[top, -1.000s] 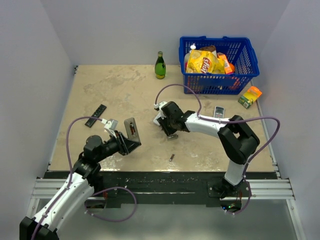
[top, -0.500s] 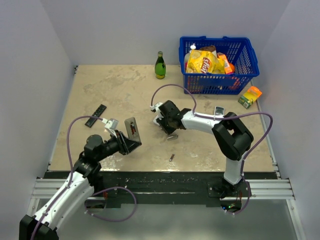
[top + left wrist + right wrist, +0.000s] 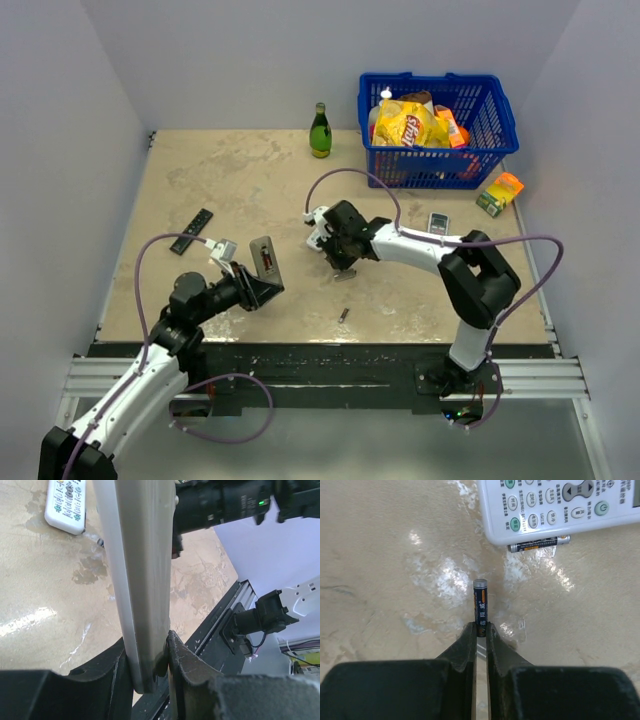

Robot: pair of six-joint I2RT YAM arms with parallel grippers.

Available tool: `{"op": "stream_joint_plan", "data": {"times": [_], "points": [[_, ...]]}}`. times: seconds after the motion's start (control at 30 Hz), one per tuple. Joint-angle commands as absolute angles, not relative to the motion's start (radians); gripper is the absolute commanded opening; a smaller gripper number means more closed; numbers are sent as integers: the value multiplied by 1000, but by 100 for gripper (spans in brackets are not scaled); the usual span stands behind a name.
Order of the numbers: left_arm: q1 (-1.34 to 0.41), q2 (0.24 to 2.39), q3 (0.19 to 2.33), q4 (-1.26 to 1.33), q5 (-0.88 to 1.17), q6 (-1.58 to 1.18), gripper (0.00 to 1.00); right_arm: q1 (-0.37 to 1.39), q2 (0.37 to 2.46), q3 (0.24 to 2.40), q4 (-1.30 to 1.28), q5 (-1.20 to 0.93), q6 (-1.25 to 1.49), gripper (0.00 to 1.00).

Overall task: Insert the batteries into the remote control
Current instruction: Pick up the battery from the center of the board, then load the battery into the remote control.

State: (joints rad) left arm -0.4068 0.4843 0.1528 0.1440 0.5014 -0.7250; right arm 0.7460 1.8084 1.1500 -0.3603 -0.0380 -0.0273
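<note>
My left gripper (image 3: 150, 666) is shut on the lower end of the remote control (image 3: 142, 570), which stands upright and edge-on, lifted off the table. From above, its grey back (image 3: 265, 258) faces the camera over the left gripper (image 3: 256, 290). My right gripper (image 3: 480, 630) is shut on the end of a small dark battery (image 3: 480, 607) that sticks out ahead of the tips, just over the table. A second battery (image 3: 538, 544) lies against the edge of a white remote. The right gripper (image 3: 334, 257) sits mid-table. Another battery (image 3: 343, 314) lies nearer the front edge.
A white remote (image 3: 560, 505) lies face up just ahead of the right gripper (image 3: 321, 233). Another remote (image 3: 437, 222) lies to the right, a black strip (image 3: 192, 231) to the left. A green bottle (image 3: 320, 131), blue basket (image 3: 437, 165) and orange box (image 3: 500, 193) stand at the back.
The right jaws have closed onto the battery and the right arm has shifted slightly. The left arm holds the remote control as before.
</note>
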Motion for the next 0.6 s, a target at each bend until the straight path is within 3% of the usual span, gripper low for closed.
{"op": "stream_joint_plan", "data": {"times": [0.0, 0.3, 0.57], "points": [[-408, 486, 115, 265, 502, -753, 0, 747, 1668, 1138, -364, -101, -8, 0], [-410, 552, 78, 409, 495, -765, 0, 831, 1457, 1149, -388, -207, 123, 0], [-410, 591, 64, 469, 488, -775, 0, 946, 1470, 1232, -393, -201, 221, 0]]}}
